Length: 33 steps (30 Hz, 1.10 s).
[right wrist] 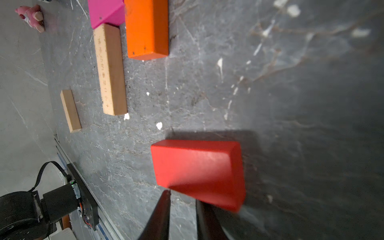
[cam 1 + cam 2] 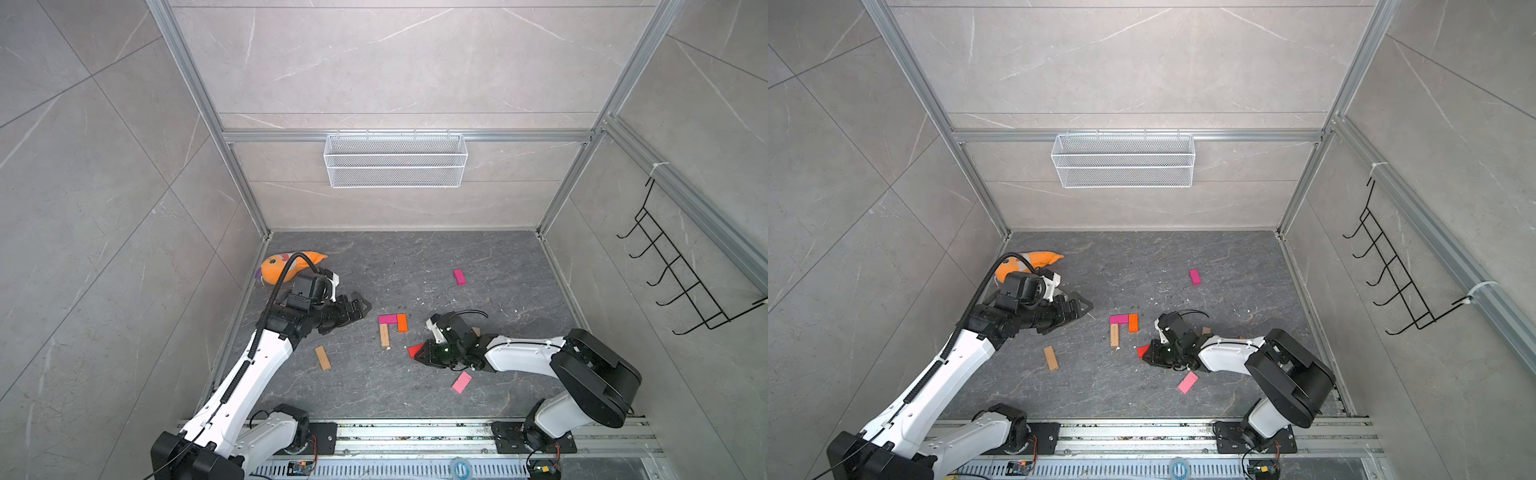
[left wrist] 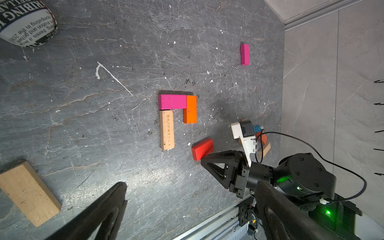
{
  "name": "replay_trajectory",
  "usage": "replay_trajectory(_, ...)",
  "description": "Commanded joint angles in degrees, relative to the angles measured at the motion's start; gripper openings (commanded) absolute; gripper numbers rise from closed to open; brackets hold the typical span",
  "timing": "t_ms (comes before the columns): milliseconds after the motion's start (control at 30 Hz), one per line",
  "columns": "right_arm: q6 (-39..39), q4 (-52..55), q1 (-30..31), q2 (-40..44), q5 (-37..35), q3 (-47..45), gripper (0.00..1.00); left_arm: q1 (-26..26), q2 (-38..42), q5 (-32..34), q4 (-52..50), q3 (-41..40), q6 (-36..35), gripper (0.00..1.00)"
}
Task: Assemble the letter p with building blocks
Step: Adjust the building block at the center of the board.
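1. Black jaws of the right gripper (image 1: pixel 182 195) sit closest to the lens in the right wrist view. They stand narrow, and a strip of dark desk (image 1: pixel 291 104) shows between them.
2. Right at their tips is the red brick (image 1: pixel 197 170), tilted, with a dark shadow along its far side. One tip meets a corner of the brick and the brick's edge cuts across the other. I cannot tell whether the jaws actually pinch it.
3. In a top view the red brick pokes out toward the upper left from the right gripper, just right of the middle of the desk.
4. The letter p (image 2: pixel 392 320) lies at the middle of the desk and is only partly built.
   - A magenta brick (image 2: pixel 387 319) lies across the top.
   - A tan brick (image 2: pixel 384 336) runs down from its left end.
   - An orange brick (image 2: pixel 402 323) runs down from its right end.
   - All three touch, and the loop's lower side is open.
   - The red brick is near the orange one, to its lower right, and apart from it.
5. In the left wrist view the left gripper (image 3: pixel 191 184) holds its jaws spread wide over bare desk. In a top view it sits left of the figure, well apart from it.
6. Loose bricks lie elsewhere on the desk.
   - A second tan brick (image 2: pixel 323 358) is to the lower left of the figure.
   - A second magenta brick (image 2: pixel 459 276) is to the upper right.
   - A light pink brick (image 2: pixel 461 382) is just below the right gripper.
7. An orange plush toy (image 2: pixel 286 266) lies in the desk's upper left corner, behind the left arm.
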<state>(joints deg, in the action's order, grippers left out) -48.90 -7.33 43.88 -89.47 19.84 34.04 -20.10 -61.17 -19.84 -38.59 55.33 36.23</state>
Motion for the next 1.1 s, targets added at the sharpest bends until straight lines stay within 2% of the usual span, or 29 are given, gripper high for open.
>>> replay_trajectory(0, -0.32, 3.50, 0.32, 1.89, -1.09, 1.57, 0.29, 0.27, -0.72, -0.60, -1.94, 1.79, -1.36, 0.99)
replay_trajectory(67, 0.11, 6.96, 0.33, 5.74, -2.45, 1.69, 0.37, 0.27, -0.44, -0.73, -2.76, 2.07, -3.07, 1.00)
replay_trajectory(200, 3.45, 18.91, 0.33, 11.36, -9.23, 4.66, 0.64, 0.31, 1.64, 0.49, -2.94, 0.96, -6.89, 0.99)
replay_trajectory(333, 6.32, 26.03, 0.33, 8.56, -14.31, 8.74, 0.87, 0.27, 2.21, 0.08, -3.02, 0.10, -10.29, 0.99)
replay_trajectory(467, 7.98, 25.62, 1.07, 4.43, -14.74, 11.51, 0.99, 0.28, 2.17, -1.55, -3.64, -0.84, -13.91, 0.99)
replay_trajectory(833, 9.01, 25.98, 4.77, -4.75, -18.59, 17.14, 0.97, 0.33, -0.37, -0.83, -3.77, -1.85, -15.20, 0.99)
replay_trajectory(1067, 8.45, 26.84, 6.55, -7.41, -20.29, 18.76, 0.89, 0.36, -1.81, -0.80, -4.04, -1.43, -15.25, 0.99)
